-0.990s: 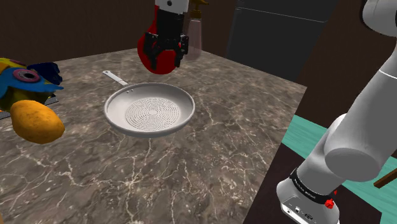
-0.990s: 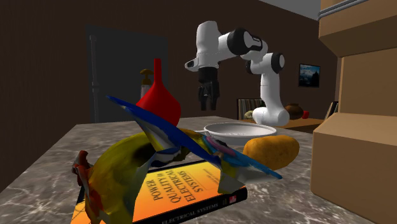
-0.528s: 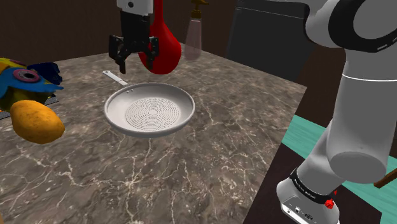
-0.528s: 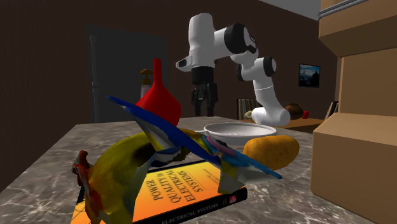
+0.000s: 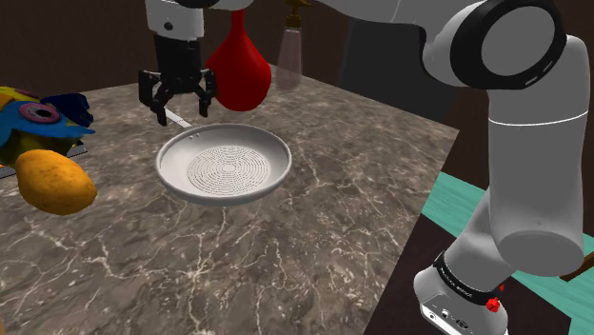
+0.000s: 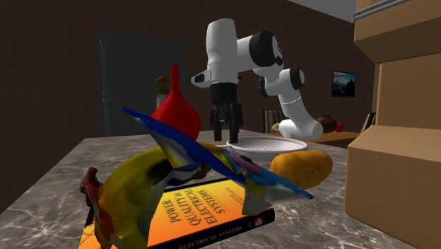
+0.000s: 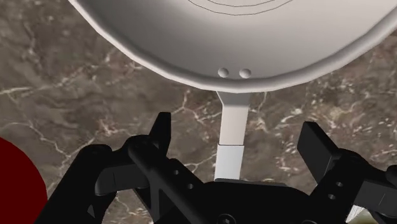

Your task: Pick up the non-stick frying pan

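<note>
Claw [image 5: 178, 107] shifted above pan handle [image 7: 232, 130], red funnel [image 5: 235, 71] beside.

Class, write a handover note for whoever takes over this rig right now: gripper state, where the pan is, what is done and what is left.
Gripper: open, one finger on either side of the handle, not touching it.
Pan: pale grey, flat on the marble table, not lifted. A red funnel is close by.
Done: gripper lined up over the handle.
Left: close on the handle, then lift the pan.
</note>
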Controlling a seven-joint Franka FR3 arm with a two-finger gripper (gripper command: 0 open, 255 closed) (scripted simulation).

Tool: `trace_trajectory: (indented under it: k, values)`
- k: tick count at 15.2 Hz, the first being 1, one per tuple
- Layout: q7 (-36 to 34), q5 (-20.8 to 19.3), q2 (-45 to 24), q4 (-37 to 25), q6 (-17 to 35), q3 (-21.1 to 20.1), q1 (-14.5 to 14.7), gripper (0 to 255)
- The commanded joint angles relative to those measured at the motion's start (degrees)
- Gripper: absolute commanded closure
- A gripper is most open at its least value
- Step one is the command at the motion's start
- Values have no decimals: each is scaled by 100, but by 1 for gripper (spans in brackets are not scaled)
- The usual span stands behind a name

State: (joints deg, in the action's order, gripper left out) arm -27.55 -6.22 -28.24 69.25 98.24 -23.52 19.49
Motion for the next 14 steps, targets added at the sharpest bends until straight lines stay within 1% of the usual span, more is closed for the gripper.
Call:
trace_trajectory:
  k: [1, 4, 5, 14]
  values:
    - [3, -6, -17, 117, 135, 5, -8, 0]
    - [6, -1, -2, 263, 265, 6, -27, 0]
    - [3, -1, 0, 267, 268, 5, -25, 255]
    - [6, -2, -2, 262, 265, 6, -27, 255]
